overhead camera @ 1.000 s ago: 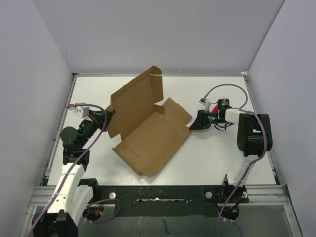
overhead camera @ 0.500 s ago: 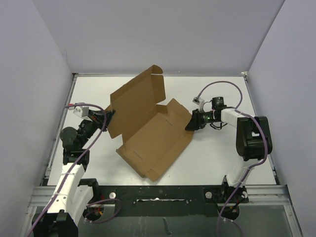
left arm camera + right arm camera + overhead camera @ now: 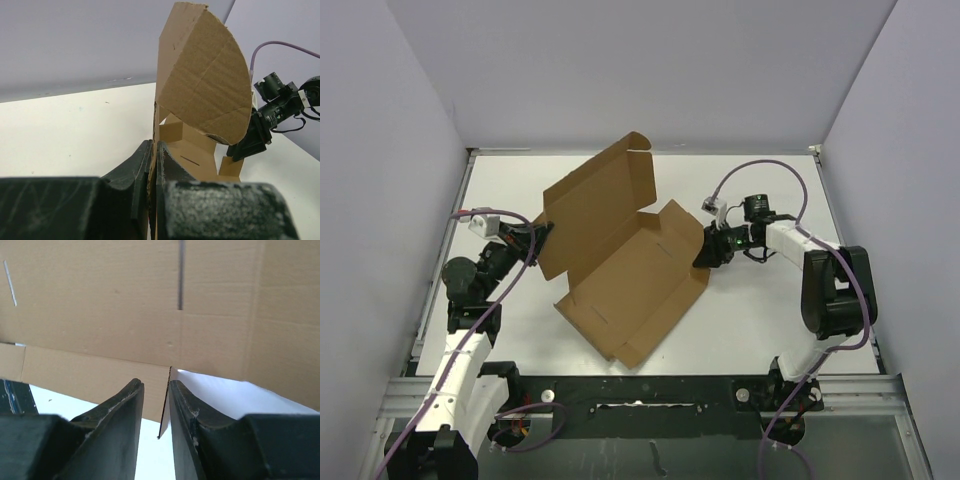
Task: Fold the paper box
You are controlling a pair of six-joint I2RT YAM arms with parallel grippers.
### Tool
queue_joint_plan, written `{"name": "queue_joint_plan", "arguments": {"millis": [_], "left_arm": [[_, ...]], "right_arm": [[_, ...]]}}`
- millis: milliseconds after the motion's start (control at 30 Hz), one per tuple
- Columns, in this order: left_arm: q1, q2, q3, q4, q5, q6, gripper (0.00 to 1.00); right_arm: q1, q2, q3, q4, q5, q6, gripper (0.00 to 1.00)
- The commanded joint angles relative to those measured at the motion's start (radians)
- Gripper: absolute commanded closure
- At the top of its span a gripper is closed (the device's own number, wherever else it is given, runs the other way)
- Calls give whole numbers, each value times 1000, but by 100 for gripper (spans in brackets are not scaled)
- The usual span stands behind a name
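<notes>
The brown paper box (image 3: pixel 620 265) lies open at the table's middle, its lid panel tilted up at the back left. My left gripper (image 3: pixel 538 238) is shut on the box's left edge; in the left wrist view the cardboard (image 3: pixel 200 90) rises from between the closed fingers (image 3: pixel 155 147). My right gripper (image 3: pixel 703 252) is at the box's right end. In the right wrist view its fingers (image 3: pixel 156 385) stand slightly apart astride a thin side flap edge, with the box panel (image 3: pixel 150 305) filling the view behind. The right gripper also shows in the left wrist view (image 3: pixel 250 142).
White table (image 3: pixel 760 320) walled by grey panels on the left, back and right. The right arm's purple cable (image 3: pixel 760 172) loops above its wrist. Both arm bases sit at the near edge.
My right gripper has moved left onto the box's right end flap. The box's right end has shifted slightly left. The left gripper holds still.
</notes>
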Motion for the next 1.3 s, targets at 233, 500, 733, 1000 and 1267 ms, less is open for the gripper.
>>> {"name": "queue_joint_plan", "arguments": {"millis": [233,500,733,1000,1267], "left_arm": [[-12,-10,55,53,15,4,100],[-14,-15,48,51,19,3,100],[-14,-11,52,47,23,6,100],[-14,-13,54,43,24,7,100],[-14,-19,48,43,25,8,100]], "right_arm": [[76,18,34,-224,-113,-211,65],[76,46,51,-301,-157,-268,48],[76,47,70,-418,-222,-370,33],[76,58,75,-488,-236,-416,29],[76,111,90,-526,-239,-415,39]]}}
